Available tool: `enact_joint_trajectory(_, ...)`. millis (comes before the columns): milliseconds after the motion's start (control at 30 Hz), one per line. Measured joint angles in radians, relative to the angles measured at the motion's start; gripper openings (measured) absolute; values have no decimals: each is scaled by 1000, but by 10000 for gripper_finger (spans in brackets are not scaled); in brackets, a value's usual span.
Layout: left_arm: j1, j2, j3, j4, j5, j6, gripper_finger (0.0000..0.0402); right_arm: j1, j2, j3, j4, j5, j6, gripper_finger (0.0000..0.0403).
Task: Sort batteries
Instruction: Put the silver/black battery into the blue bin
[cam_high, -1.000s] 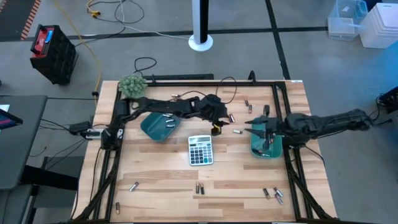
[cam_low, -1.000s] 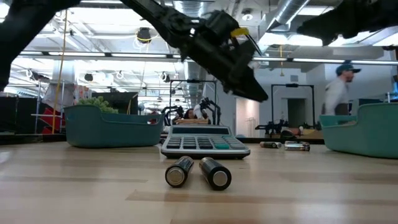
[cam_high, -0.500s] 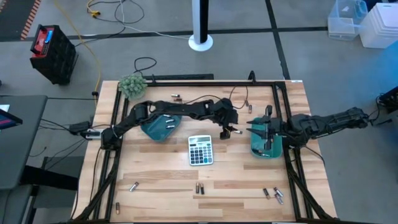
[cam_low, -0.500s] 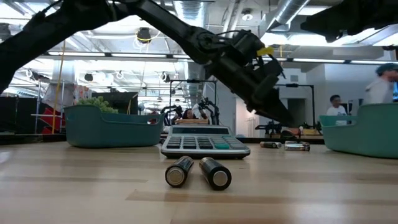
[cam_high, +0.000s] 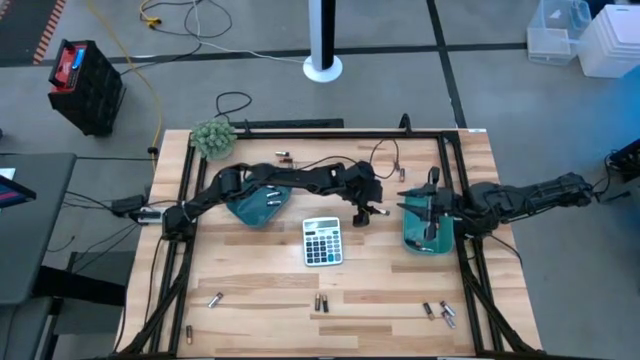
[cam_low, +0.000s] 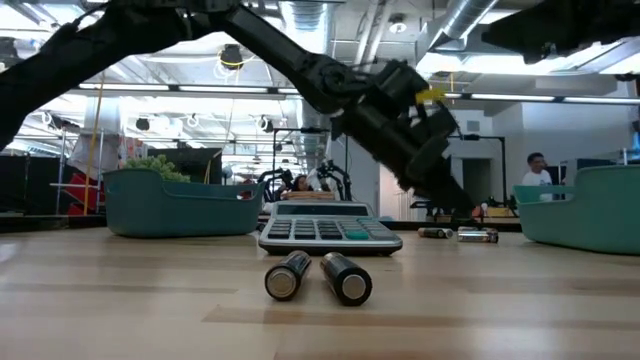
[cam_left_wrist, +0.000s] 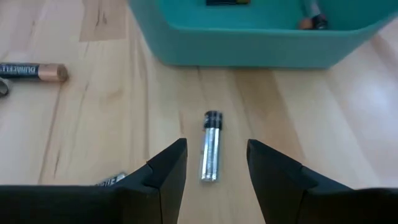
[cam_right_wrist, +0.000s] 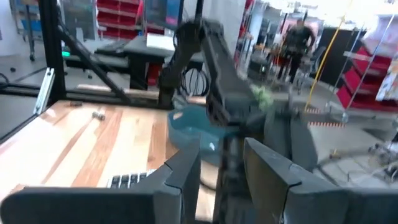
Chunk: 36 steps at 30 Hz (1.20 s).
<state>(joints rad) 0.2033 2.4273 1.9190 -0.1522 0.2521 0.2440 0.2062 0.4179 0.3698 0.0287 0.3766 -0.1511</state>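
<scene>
Near the frame's centre, the left gripper (cam_left_wrist: 214, 171) hangs with jaws spread over a slim silvery cylindrical battery (cam_left_wrist: 211, 145) just beside the right-hand teal plastic tray (cam_high: 418, 238). At right, the right gripper (cam_high: 428, 203) hovers over that tray, jaws parted and empty. Sorting looks barely begun: a few cells lie in the left teal tray (cam_high: 243, 207), while loose dark batteries (cam_high: 321, 302) dot the lower table.

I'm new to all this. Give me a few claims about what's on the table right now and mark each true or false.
1. The left claw is open, with a silvery battery lying on the wood between its fingers. True.
2. The calculator sits inside a teal tray. False: it lies on the bare table, between the two trays.
3. The right claw is above the right teal tray. True.
4. Every battery is already in a tray. False: several lie loose on the table, such as a pair in front of the calculator.
5. The left claw has lifted the silvery battery. False: it rests on the wood.
</scene>
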Motion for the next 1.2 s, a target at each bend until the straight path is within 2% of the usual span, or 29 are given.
enact_joint_trajectory(167,1,11,0,-2,0,-2,163,-1,0,0,66,0,-41,139)
enact_joint_trajectory(400,0,14,1,30,38,0,163,-20,0,0,61,0,-33,139)
enact_joint_trajectory(800,-9,43,5,29,30,10,163,-20,0,0,64,0,-33,139)
enact_joint_trajectory(1000,-13,103,76,6,12,-1,163,-26,0,0,66,0,-32,139)
enact_joint_trajectory(1200,-14,109,88,-17,5,1,149,-32,0,0,58,0,-25,139)
